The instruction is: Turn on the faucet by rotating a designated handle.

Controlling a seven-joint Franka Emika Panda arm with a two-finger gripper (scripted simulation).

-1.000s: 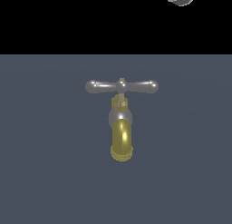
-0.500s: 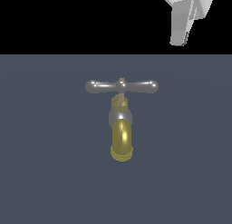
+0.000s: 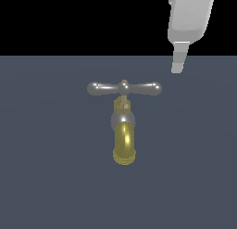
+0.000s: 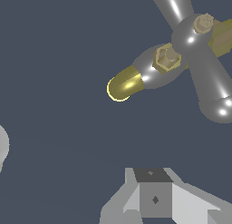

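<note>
Approach step: pale grey gripper [image 3: 176,66], jaw gap hidden so width unknown, hangs above and clear of the exterior view's right end of the slim silver crossbar handle [image 3: 124,88] atop the brass-spouted grey faucet [image 3: 123,130]; next, descend beside that bulb and push.

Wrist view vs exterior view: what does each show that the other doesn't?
Only the wrist view: a hex brass fitting on the grey body, seen close from above. Only the exterior view: the full crossbar handle end to end, the spout's ribbed mouth, and the tool apart from the handle's end on that view's right. Both: the faucet, handle and tool.
</note>
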